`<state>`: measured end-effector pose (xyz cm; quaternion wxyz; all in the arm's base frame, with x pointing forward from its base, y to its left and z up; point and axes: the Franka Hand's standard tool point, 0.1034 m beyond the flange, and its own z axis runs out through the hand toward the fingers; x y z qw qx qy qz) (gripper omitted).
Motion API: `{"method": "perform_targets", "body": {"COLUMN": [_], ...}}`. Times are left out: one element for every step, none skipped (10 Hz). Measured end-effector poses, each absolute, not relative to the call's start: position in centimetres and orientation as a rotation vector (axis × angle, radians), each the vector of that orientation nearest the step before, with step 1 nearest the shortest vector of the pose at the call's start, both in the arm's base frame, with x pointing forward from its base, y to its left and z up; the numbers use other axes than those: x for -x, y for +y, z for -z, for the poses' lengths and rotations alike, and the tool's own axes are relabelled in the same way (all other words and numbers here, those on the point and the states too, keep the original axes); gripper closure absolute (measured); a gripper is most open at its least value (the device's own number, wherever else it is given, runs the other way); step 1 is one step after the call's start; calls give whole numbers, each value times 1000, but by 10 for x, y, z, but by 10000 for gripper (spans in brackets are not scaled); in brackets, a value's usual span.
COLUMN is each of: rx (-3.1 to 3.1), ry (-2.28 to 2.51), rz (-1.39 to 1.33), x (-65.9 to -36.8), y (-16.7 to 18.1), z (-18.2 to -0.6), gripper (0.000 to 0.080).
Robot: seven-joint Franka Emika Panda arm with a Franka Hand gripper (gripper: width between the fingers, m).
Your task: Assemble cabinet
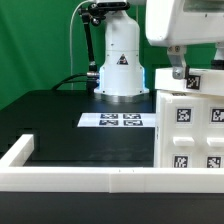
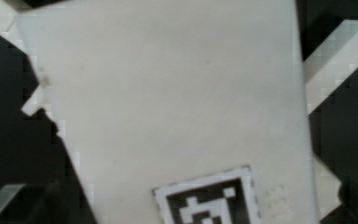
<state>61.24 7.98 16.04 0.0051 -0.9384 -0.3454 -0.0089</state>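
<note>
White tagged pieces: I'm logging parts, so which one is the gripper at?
The slab on top of the cabinet, the tall box at the exterior view's right under the gripper; the marker board lies flat, apart.

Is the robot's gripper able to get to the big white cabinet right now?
Probably yes. The gripper is already right above the cabinet, with only the white slab on top between them. The wrist view shows the white panel filling the picture. Whether the fingers are gripping it cannot be seen.

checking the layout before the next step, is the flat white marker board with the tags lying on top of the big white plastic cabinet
No, the marker board lies flat on the black table, beside the cabinet toward the exterior view's left.
</note>
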Motion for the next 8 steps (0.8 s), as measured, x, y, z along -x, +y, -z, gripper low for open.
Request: {"method": "perform_targets", "body": {"rx": [2940, 2941, 2943, 2961, 2964, 3006, 3056, 3062], "ry": [-1077, -1074, -1070, -1016, -1009, -864, -661, -637], "rz": [28, 28, 28, 27, 27, 27, 25, 25], "x": [-612, -612, -612, -612, -612, -612, -612, -612], "y": [80, 80, 80, 79, 79, 79, 79, 79], "z": [-160, -160, -160, -160, -160, -160, -160, -160], "gripper": [225, 242, 242, 242, 242, 242, 241, 240]}}
